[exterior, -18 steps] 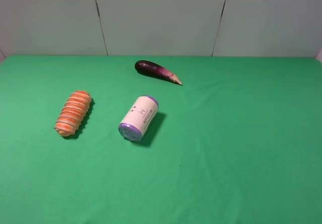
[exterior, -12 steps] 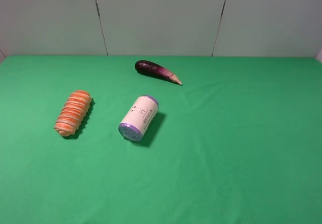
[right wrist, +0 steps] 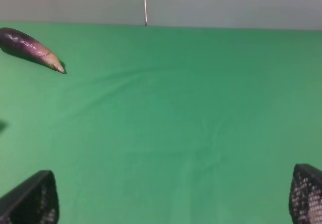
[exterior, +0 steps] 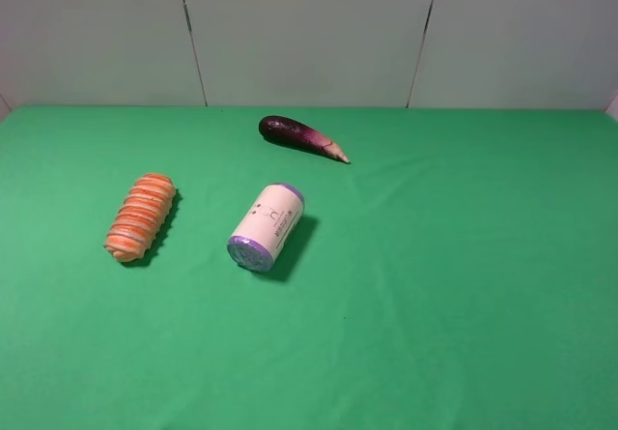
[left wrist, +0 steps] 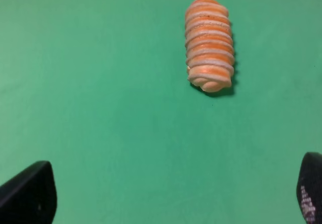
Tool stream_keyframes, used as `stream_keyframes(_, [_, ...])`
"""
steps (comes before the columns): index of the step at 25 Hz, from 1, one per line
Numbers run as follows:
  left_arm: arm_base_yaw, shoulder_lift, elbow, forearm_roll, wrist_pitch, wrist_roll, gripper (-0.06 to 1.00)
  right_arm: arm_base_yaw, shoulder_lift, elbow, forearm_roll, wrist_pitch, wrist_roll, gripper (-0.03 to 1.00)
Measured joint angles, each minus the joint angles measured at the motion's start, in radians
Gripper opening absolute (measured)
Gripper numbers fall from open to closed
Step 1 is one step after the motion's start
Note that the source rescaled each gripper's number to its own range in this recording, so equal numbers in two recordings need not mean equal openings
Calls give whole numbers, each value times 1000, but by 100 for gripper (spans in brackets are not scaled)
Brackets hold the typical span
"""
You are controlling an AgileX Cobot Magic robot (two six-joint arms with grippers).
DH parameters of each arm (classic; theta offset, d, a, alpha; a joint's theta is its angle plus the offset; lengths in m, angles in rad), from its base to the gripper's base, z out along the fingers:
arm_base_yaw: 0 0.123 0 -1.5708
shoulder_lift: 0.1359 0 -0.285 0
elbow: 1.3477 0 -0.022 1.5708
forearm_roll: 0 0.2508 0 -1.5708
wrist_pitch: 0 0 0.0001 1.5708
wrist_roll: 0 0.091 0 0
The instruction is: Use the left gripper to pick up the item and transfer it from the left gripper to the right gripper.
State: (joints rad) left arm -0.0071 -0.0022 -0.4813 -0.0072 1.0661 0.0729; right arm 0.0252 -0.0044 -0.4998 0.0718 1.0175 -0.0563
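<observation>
We see the item (exterior: pixel 141 217) lying flat on the green cloth (exterior: pixel 463 295), on the left side of the high view, its long axis running roughly front to back, with nothing touching it. The white cylinder (exterior: pixel 266 226) with purple ends lies to its right, apart from it. The eggplant (exterior: pixel 301 137) sits farther back, apart from both. In the left wrist view the left gripper (left wrist: pixel 171 196) is spread wide. Only its two dark fingertips (left wrist: pixel 30 199) show, with nothing between them, and the item lies ahead, well clear of both. The right gripper (right wrist: pixel 168 196) is likewise spread wide and holds nothing, over plain cloth, with the eggplant ahead and off to one side.
</observation>
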Motion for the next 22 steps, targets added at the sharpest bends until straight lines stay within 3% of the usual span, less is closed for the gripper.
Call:
stream_keyframes(14, [0,0,-8,1,0,0,94,0,0,0,0,0,0,100])
stream_keyframes(22, [0,155,-144,2,37,0,94,0,0,0,0,0,0,100])
